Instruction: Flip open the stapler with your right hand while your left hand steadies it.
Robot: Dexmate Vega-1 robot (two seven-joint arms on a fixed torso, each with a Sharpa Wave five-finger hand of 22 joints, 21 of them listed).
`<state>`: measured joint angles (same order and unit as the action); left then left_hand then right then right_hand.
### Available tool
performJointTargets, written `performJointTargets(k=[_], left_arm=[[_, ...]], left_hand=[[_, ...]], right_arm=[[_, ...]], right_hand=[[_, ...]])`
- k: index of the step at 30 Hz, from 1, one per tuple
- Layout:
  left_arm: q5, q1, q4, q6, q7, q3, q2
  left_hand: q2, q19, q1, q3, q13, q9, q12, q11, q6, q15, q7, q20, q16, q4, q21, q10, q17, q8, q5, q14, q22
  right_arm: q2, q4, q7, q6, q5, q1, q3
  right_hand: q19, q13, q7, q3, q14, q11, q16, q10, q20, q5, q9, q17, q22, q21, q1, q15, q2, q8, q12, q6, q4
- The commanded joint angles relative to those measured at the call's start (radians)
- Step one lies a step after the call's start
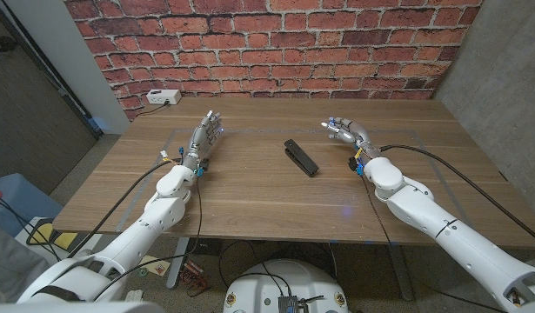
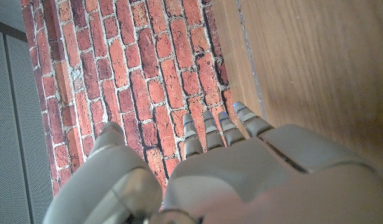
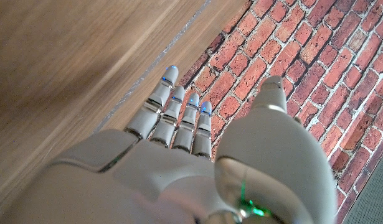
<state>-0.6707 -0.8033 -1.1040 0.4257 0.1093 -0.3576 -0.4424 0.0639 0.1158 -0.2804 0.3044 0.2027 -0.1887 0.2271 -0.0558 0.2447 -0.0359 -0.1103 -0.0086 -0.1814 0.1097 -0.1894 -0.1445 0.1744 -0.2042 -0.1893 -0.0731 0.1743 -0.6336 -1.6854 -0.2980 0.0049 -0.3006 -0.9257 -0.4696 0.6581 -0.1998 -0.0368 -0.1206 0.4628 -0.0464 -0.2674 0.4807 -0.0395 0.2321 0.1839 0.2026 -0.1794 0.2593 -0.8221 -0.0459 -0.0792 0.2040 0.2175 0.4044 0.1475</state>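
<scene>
The task appears not yet begun: the black stapler (image 1: 299, 156) lies closed on the desk (image 1: 250, 204), between both robot hands and well apart from each. The left robot hand (image 1: 206, 135) and right robot hand (image 1: 344, 131) hold nothing, fingers extended (apparently waiting). Next, probably, both must reach inward. No writing is legible.

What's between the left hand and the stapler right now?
Nothing: head view shows only bare wooden table between the left hand and the closed stapler.
</scene>
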Motion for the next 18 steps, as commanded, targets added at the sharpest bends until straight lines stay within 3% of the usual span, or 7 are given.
performJointTargets(k=[1, 5, 10, 18], left_arm=[[-0.003, 0.003, 0.002, 0.009, 0.012, 0.000, 0.001], [-0.003, -0.004, -0.009, 0.008, 0.007, 0.001, -0.002], [-0.005, -0.011, -0.015, 0.009, 0.007, 0.002, -0.004], [-0.006, -0.017, -0.022, 0.007, 0.007, 0.003, -0.007]], left_hand=[[-0.007, 0.003, -0.001, 0.001, 0.001, -0.004, 0.005, -0.004, 0.002, -0.045, 0.001, -0.003, -0.005, 0.002, -0.006, -0.006, 0.003, -0.002, -0.001, -0.012, 0.003], [-0.008, 0.003, -0.001, 0.000, 0.001, -0.004, 0.005, 0.002, 0.001, -0.045, 0.001, -0.003, -0.005, 0.003, -0.006, -0.008, 0.003, -0.001, -0.001, -0.012, 0.003], [-0.008, 0.003, -0.001, 0.000, 0.002, -0.004, 0.004, -0.003, 0.001, -0.045, 0.001, -0.002, -0.005, 0.003, -0.006, -0.008, 0.003, 0.000, -0.001, -0.012, 0.003], [-0.009, 0.003, -0.001, -0.001, 0.002, -0.005, 0.004, 0.004, 0.005, -0.045, 0.007, -0.003, -0.005, 0.004, -0.006, -0.008, 0.003, -0.001, -0.001, -0.012, 0.003]], right_arm=[[-0.008, -0.074, -0.094, -0.152, 0.124, 0.000, -0.027], [-0.010, -0.099, -0.115, -0.193, 0.153, -0.001, -0.036], [-0.011, -0.114, -0.137, -0.221, 0.200, 0.002, -0.052], [0.003, -0.127, -0.166, -0.254, 0.253, 0.004, -0.072]], right_hand=[[0.007, -0.005, -0.001, 0.010, 0.030, -0.009, -0.018, 0.010, 0.001, -0.005, 0.006, 0.010, -0.005, -0.002, -0.001, -0.119, -0.004, -0.008, -0.002, -0.021, -0.006], [0.013, -0.011, 0.005, 0.004, 0.041, -0.007, -0.026, 0.024, 0.005, -0.008, 0.007, 0.015, -0.005, -0.002, 0.015, -0.120, 0.000, -0.007, 0.005, -0.023, -0.016], [0.037, -0.021, 0.021, -0.009, 0.059, 0.006, -0.037, 0.053, 0.015, -0.010, 0.008, 0.024, -0.005, 0.003, 0.043, -0.106, 0.016, 0.010, 0.016, 0.021, -0.029], [0.052, -0.022, 0.046, -0.012, 0.081, 0.017, -0.049, 0.072, 0.015, -0.008, 0.009, 0.030, -0.005, 0.005, 0.050, -0.098, 0.023, 0.015, 0.020, 0.040, -0.032]])
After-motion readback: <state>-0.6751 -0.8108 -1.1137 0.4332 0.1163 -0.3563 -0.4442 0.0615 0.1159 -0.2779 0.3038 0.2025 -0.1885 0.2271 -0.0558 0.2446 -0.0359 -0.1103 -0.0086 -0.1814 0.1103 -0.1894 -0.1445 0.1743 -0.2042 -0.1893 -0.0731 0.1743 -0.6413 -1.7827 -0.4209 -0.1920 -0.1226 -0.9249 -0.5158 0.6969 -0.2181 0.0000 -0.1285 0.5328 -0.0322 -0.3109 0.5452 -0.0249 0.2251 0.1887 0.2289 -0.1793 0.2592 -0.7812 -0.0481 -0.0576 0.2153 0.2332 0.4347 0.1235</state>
